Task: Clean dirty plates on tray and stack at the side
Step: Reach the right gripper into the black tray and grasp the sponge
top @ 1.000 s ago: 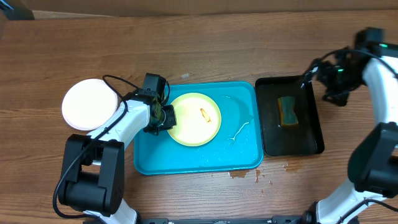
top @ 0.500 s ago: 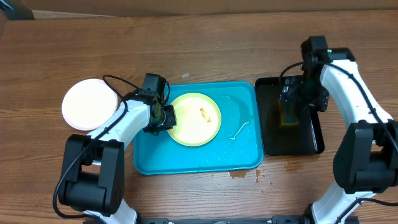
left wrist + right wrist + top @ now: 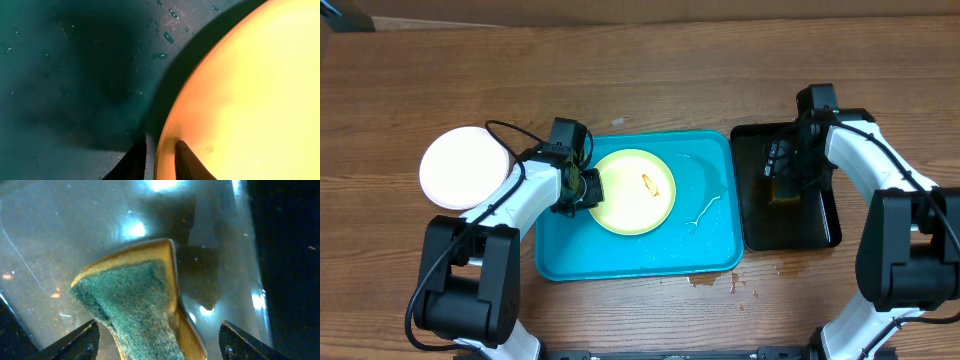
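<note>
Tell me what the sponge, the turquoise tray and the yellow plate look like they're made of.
The sponge: soft yellow foam with a coarse green fibrous scouring face. The turquoise tray: probably moulded plastic, semi-glossy, rounded corners, water beading on it. The yellow plate: smooth, glossy and evenly coloured; plastic or glazed ceramic, the look leaves it open.

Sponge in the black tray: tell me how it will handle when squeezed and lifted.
The sponge probably compresses rather than staying stiff: foam body under a green scouring face. The black tray glistens as if wet, so it may be soaked, heavier and dripping.
</note>
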`<state>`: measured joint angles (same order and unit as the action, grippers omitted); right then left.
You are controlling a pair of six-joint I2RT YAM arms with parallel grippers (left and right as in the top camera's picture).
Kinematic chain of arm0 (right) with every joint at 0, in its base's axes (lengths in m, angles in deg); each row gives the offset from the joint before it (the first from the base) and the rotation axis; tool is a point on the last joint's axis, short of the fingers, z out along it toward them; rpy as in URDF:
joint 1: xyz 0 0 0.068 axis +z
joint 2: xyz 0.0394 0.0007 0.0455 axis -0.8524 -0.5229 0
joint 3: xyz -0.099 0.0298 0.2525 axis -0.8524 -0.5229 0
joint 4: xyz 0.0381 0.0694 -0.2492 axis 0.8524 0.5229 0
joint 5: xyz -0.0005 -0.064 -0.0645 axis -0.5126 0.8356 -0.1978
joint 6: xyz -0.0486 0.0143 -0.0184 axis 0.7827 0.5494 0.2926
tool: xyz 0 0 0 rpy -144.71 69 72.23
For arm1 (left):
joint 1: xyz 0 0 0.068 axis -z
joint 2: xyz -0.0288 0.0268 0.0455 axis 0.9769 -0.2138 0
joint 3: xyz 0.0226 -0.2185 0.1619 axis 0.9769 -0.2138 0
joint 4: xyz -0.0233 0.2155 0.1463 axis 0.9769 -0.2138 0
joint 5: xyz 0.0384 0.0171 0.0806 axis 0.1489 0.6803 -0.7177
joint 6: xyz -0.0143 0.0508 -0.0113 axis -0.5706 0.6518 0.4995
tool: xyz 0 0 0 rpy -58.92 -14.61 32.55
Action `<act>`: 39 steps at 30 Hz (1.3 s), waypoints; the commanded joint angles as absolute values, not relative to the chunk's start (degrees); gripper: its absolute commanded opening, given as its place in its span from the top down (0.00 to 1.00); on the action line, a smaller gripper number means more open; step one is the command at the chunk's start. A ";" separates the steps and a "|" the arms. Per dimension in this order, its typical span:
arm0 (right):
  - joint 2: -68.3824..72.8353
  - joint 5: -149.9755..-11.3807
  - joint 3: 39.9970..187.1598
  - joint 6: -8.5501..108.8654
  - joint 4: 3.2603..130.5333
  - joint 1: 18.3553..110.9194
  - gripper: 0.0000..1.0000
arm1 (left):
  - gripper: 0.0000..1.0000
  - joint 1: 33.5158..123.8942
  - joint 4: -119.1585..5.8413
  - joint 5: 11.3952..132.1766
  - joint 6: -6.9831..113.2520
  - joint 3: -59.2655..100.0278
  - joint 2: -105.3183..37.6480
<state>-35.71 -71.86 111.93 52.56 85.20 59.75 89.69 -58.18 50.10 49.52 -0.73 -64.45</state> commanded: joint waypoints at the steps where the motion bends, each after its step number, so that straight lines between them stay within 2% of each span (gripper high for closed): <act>1: -34.37 -72.73 111.08 56.04 83.56 59.93 0.26 | 0.78 90.13 -58.20 50.17 51.03 -0.56 -65.21; 2: -34.37 -72.73 110.77 56.45 82.82 59.91 0.29 | 0.78 90.13 -58.18 50.17 51.03 -0.56 -65.21; 5: -34.39 -72.75 110.00 56.65 80.57 59.91 0.49 | 0.78 90.13 -58.18 50.17 51.05 -0.58 -65.21; 7: -34.39 -72.75 109.26 56.65 79.08 59.91 0.52 | 0.78 90.13 -58.20 50.17 51.03 -0.56 -65.21; 9: -34.39 -72.75 108.52 56.65 77.97 59.91 0.47 | 0.78 90.13 -58.20 50.17 51.03 -0.56 -65.21; 10: -34.39 -72.75 108.19 56.63 77.66 59.93 0.40 | 0.78 90.13 -58.18 50.17 51.03 -0.56 -65.21; 11: -34.39 -72.75 108.15 56.63 77.66 59.93 0.28 | 0.78 90.13 -58.13 50.17 51.03 -0.56 -65.21; 12: -34.44 -72.78 108.08 56.63 77.66 59.93 0.21 | 0.78 90.13 -58.09 50.17 51.03 -0.56 -65.21; 15: -34.44 -72.75 107.93 56.63 77.27 59.91 0.20 | 0.77 90.13 -57.98 50.17 51.03 -0.56 -65.21; 16: -34.44 -72.75 107.88 56.63 76.98 59.91 0.23 | 0.77 90.13 -57.98 50.17 51.03 -0.56 -65.21; 18: -34.44 -72.78 107.84 56.65 76.35 59.93 0.43 | 0.77 90.13 -58.11 50.17 51.03 -0.56 -65.21; 19: -34.44 -72.75 107.84 56.65 76.11 59.93 0.50 | 0.77 90.13 -58.16 50.17 51.03 -0.56 -65.21; 20: -34.44 -72.78 107.80 56.63 75.89 59.93 0.55 | 0.77 90.13 -58.16 50.17 51.03 -0.58 -65.21; 21: -34.44 -72.78 107.80 56.63 75.69 59.93 0.57 | 0.77 90.13 -58.16 50.17 51.03 -0.56 -65.21; 22: -34.44 -72.78 107.78 56.63 75.45 59.93 0.56 | 0.77 90.13 -58.13 50.17 51.03 -0.56 -65.21; 24: -34.44 -72.78 107.78 56.63 74.91 59.93 0.25 | 0.76 90.13 -58.13 50.17 51.03 -0.56 -65.21; 26: -34.44 -72.78 107.80 56.63 74.58 59.93 0.18 | 0.76 90.13 -58.16 50.17 51.03 -0.56 -65.21; 28: -34.44 -72.78 107.78 56.63 74.23 59.93 0.16 | 0.76 90.13 -58.16 50.17 51.03 -0.56 -65.21; 30: -34.44 -72.78 107.78 56.63 73.66 59.93 0.21 | 0.76 90.13 -58.16 50.17 51.03 -0.56 -65.21; 33: -34.44 -72.75 107.78 56.65 72.07 59.93 0.53 | 0.76 90.13 -58.13 50.17 51.03 -0.56 -65.21; 38: -34.44 -72.78 107.78 56.63 69.88 59.93 0.55 | 0.76 90.13 -58.16 50.17 51.03 -0.56 -65.21; 39: -34.44 -72.82 107.78 56.61 69.66 59.93 0.51 | 0.76 90.13 -58.18 50.17 51.05 -0.56 -65.21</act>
<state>-35.71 -72.65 107.88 56.54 70.51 59.73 89.69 -58.18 50.10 49.54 -0.73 -64.47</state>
